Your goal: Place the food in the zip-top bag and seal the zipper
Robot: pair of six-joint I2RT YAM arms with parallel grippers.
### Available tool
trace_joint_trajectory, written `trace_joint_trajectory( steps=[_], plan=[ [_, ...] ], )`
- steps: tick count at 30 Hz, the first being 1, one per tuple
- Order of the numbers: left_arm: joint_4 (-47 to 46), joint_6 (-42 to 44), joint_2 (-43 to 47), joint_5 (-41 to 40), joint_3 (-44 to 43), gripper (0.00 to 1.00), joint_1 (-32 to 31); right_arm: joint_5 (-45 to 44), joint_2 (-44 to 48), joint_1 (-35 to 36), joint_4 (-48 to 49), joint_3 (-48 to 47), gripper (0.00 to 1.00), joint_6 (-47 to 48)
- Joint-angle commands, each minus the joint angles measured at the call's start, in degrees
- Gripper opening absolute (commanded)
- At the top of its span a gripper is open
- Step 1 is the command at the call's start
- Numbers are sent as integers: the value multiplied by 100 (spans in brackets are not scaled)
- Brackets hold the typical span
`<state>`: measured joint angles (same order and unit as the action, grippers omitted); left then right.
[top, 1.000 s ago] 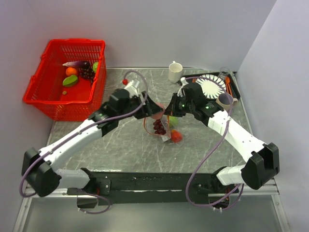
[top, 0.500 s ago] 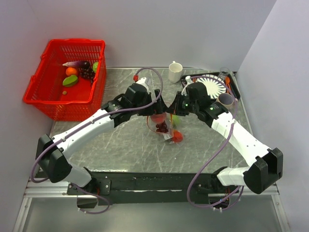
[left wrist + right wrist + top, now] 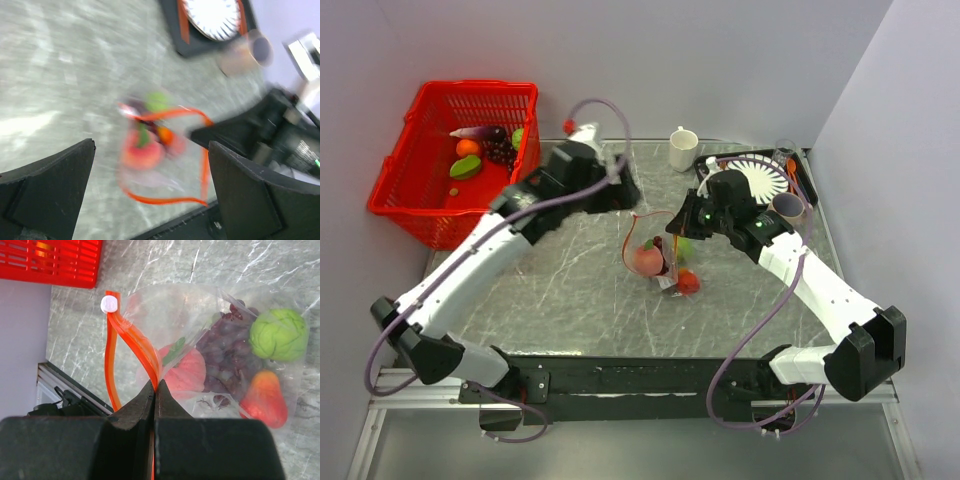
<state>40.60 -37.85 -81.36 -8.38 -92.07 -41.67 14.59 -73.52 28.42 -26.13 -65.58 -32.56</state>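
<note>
Between pale lilac walls (image 3: 720, 60), on a grey marbled desk (image 3: 570, 290), the zip-top bag (image 3: 655, 258) lies at centre frame with fruit (image 3: 277, 335) inside and its mouth gaping. The right claw (image 3: 155, 386), pressed together, pinches the zipper (image 3: 133, 342). The left claw (image 3: 151, 150) hangs spread wide at the bag's upper left, holding nothing. Likely hazards are the thin strip slipping from that single pinch, or fruit rolling out if the bag tips before sealing.
</note>
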Motion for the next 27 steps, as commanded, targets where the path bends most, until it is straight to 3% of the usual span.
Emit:
trace_joint_trajectory(
  steps=[1,8,14,17,27],
  plan=[
    [773,435,507,-322,-434,99,992,-35,232,-74,214,-16,0,21],
    [801,1016,894,-1507,-382,99,3073,272,268,-83,451,168,0,-110],
    [713,1314,404,-1315,-268,99,4384,483,215,-83,626,317,0,-146],
    [537,1289,104,-1481,-127,99,4746,510,206,-83,793,475,0,-172],
    [177,954,-1241,-1771,-329,99,4932,484,30,-74,1154,652,0,-225]
  ],
)
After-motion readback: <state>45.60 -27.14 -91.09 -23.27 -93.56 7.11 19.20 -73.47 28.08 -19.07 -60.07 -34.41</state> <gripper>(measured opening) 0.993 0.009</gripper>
